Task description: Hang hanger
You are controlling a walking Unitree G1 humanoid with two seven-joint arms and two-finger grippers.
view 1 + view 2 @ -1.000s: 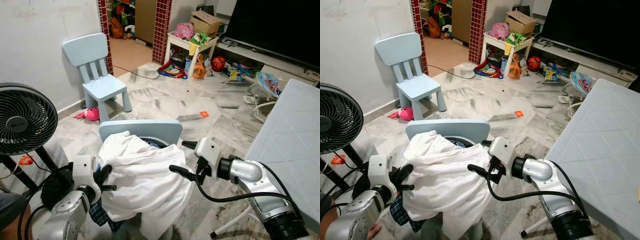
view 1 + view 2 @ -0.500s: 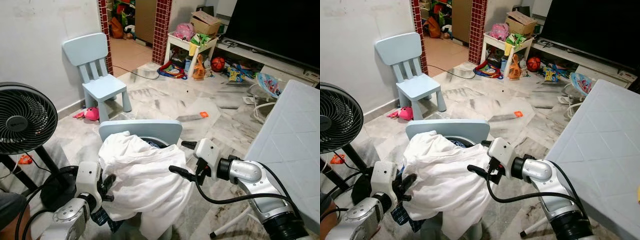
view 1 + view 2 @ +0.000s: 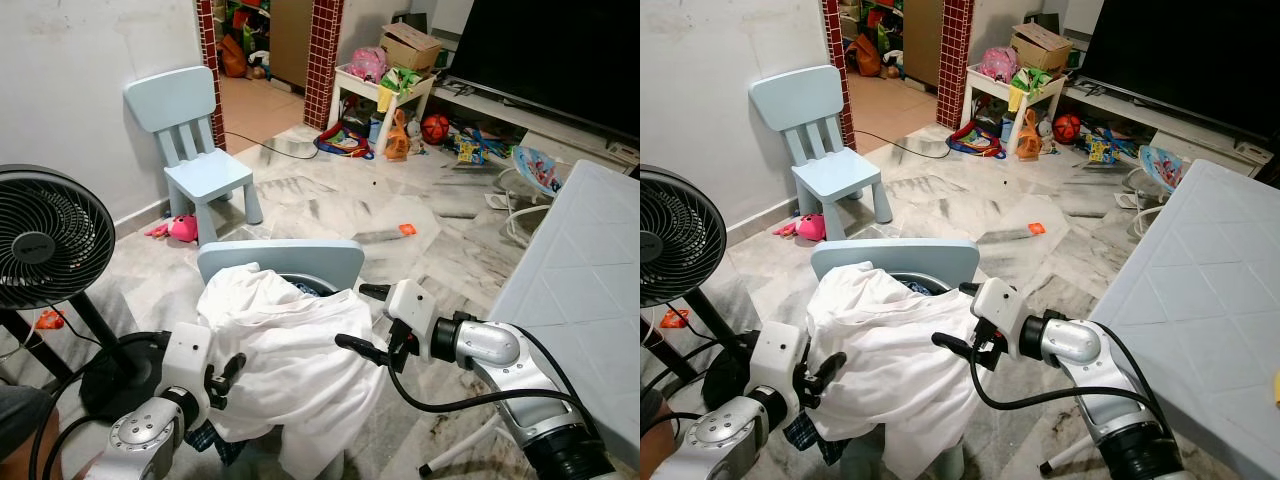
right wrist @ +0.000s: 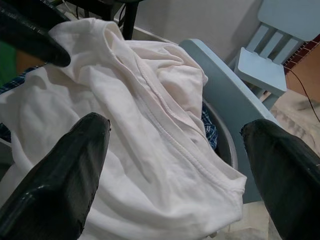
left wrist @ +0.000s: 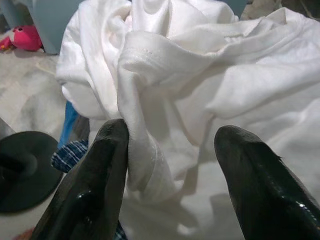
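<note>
Now both grippers bracket the shirt: left gripper at nine o'clock, right gripper at three, fingers wide; next they must close on cloth.

shirt on chair, fan left

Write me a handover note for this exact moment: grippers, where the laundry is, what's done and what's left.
Left gripper: open, fingers either side of a fold at the left edge of the white garment.
Right gripper: open, poised at the garment's right edge, gripping nothing.
The white garment is heaped over a basin on the near light blue chair, with blue checked cloth underneath.
No hanger can be made out.
Done: both grippers placed at the pile.
Left: grip and lift the garment, find a hanger, hang it.
</note>
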